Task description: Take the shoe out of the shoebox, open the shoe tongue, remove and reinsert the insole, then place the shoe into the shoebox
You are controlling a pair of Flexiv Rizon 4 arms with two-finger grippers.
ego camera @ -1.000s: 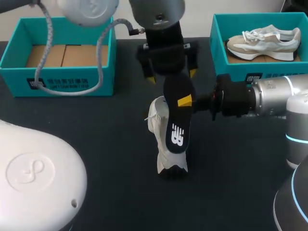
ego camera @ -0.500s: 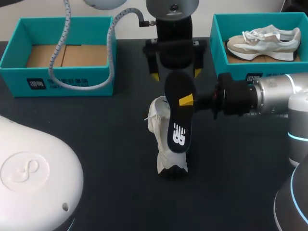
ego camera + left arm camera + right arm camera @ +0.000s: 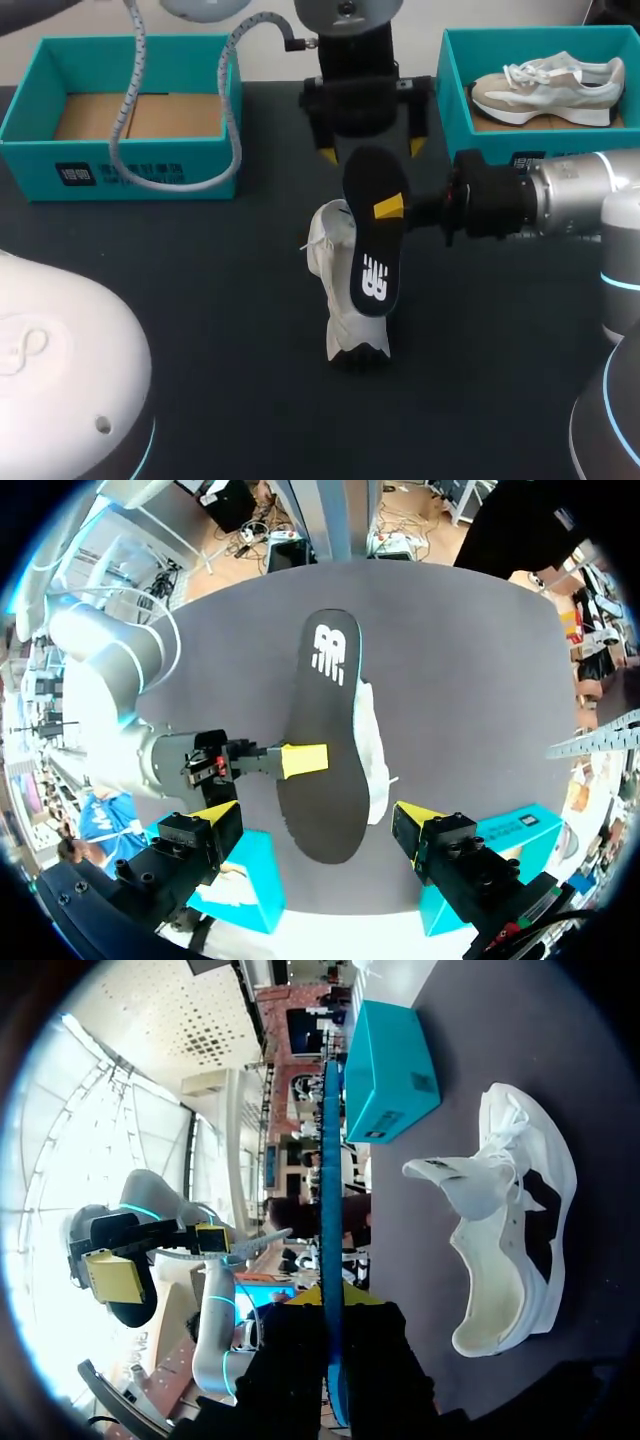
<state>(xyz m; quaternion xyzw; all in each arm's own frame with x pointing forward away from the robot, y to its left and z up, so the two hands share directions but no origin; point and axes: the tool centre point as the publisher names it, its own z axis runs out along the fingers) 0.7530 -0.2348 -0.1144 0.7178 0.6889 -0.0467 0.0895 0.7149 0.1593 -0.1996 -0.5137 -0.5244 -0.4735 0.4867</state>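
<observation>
Two grippers near one insole, only one of them holding it. Right gripper [image 3: 390, 208], reaching in from the side, is clamped on the black insole [image 3: 372, 250] at about mid-length, one yellow tip lying on the upper face. The right wrist view has the insole edge-on between the fingers, so the pinch is across its thickness. Insole is held clear of the dark table [image 3: 220, 330], lengthways over the shoe [image 3: 343, 325], plain end near the left gripper [image 3: 369, 152], printed end lower. Left gripper hovers at that plain end, fingers spread wide to either side and touching nothing. Shoe lies on the table under the insole, pale upper, tongue pulled back and mouth gaping (right wrist view shows the pale inside). Empty teal shoebox [image 3: 120, 170] sits far left, well apart; a second shoebox [image 3: 452, 80] far right holds another shoe [image 3: 545, 88]. Handling, as I judge it: insole is light, thin and bendy, and will flop or curl if held by one end alone; a flat pinch near the middle keeps it straight enough to feed in end-first. Shoe is light and soft-sided, apt to slide or tip when pushed, so the free gripper would best steady it at the heel collar.
</observation>
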